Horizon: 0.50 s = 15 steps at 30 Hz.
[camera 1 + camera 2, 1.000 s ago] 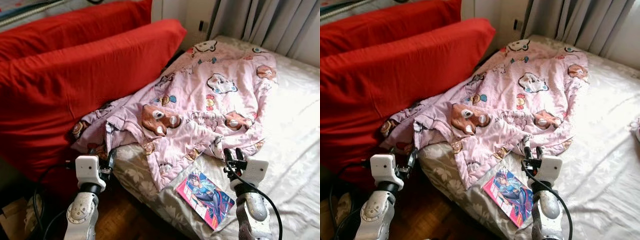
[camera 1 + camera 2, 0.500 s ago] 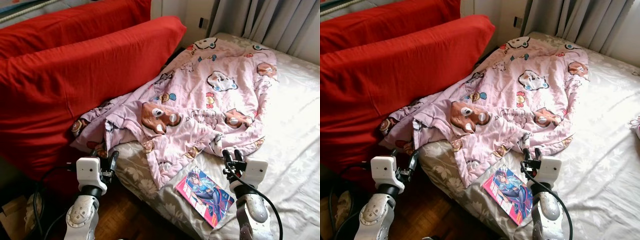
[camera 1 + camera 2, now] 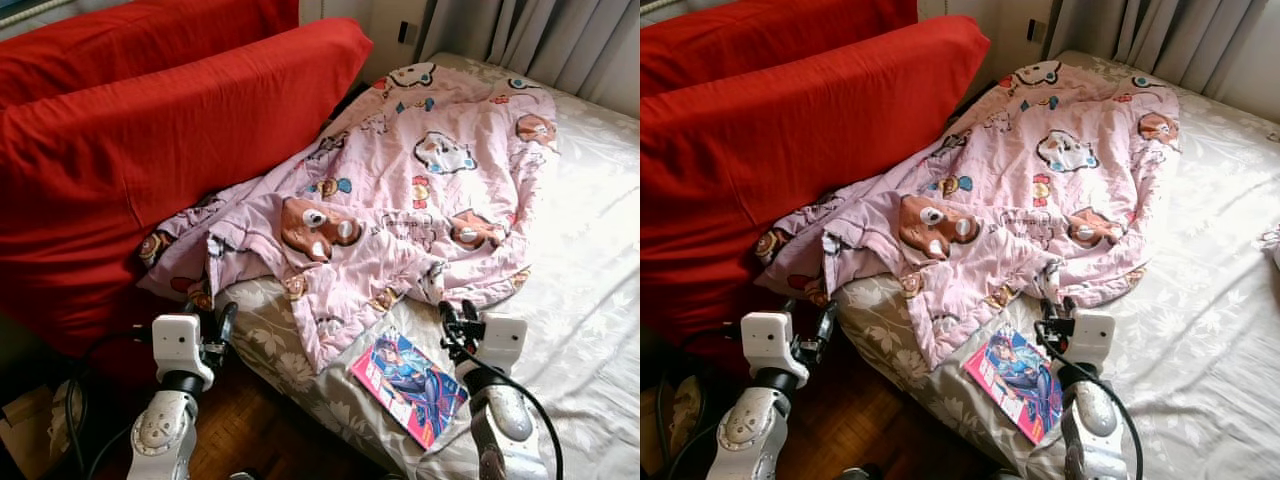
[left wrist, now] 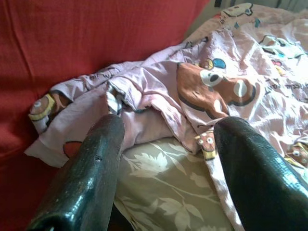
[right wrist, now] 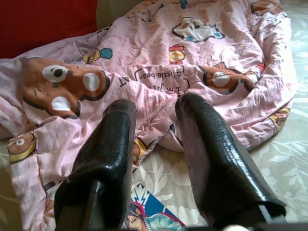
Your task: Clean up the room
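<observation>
Both grippers hang low w/ nothing between the fingers: right gripper (image 3: pixel 1054 305) has barely moved by the blanket's near hem, fingers parted, left gripper (image 3: pixel 215 322) spread wide by the bed corner. Pink cartoon blanket (image 3: pixel 420 200) lies crumpled across the bed (image 3: pixel 590 270), one end bunched vs. the red cushion (image 3: pixel 150 150). Comic book (image 3: pixel 410 388) sits just beside the right gripper, near the mattress edge. Robot has leaned in approx. a bit closer, so probably lining up to grab the blanket; tidying not begun.

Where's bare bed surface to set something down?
Free: the pale sheet on the blanket's right, out toward the curtain. Also a floral strip along the near edge, between blanket and comic book. Crowded: the left, where the blanket bunches against the red cushions.
</observation>
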Available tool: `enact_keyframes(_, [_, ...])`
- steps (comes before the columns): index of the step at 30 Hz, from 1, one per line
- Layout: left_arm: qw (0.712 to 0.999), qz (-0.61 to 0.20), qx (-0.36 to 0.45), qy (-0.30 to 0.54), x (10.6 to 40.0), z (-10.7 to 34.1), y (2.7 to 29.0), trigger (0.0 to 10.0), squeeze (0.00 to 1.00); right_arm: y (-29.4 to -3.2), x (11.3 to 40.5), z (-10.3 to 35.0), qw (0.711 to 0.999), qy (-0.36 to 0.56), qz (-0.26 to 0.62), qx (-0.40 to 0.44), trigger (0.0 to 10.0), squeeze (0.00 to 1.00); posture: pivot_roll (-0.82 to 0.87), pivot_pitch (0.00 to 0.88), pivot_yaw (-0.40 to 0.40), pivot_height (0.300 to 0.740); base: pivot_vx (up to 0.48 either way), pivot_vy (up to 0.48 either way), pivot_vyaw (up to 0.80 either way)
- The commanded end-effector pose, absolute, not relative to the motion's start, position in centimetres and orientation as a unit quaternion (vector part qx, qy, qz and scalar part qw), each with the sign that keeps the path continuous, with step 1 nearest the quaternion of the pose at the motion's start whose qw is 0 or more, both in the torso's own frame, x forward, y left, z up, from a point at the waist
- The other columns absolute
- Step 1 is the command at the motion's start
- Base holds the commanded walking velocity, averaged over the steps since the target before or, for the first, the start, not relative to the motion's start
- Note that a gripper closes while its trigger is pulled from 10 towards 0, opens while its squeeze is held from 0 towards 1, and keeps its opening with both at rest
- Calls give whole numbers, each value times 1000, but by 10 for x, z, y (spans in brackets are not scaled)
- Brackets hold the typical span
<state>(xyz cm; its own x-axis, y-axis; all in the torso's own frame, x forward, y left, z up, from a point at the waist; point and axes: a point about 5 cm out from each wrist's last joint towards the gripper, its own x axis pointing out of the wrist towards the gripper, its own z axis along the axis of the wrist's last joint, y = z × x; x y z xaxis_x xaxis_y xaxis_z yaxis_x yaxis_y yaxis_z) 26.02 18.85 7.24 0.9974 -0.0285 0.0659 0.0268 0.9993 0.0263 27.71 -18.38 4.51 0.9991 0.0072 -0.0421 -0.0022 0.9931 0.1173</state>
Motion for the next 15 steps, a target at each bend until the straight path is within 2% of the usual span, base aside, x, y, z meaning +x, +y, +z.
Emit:
enact_keyframes(1, [999, -17, 11, -30, 258, 72, 186, 10000, 0, -188, 273, 43, 998, 30, -4, 59, 10000, 0, 75, 227, -46, 720, 0, 0, 0])
enact_keyframes(6, [999, -16, 11, -30, 258, 72, 187, 10000, 0, -185, 274, 41, 997, 42, 6, 58, 10000, 0, 77, 230, -49, 706, 0, 0, 0])
enact_keyframes(10, [999, -16, 11, -29, 258, 72, 187, 10000, 0, -185, 275, 40, 997, 44, 8, 56, 10000, 0, 75, 230, -49, 676, 0, 0, 0])
enact_keyframes(15, [999, -17, 10, -29, 258, 72, 187, 10000, 0, -184, 273, 41, 998, 39, 7, 58, 10000, 0, 73, 229, -48, 676, 0, 0, 0])
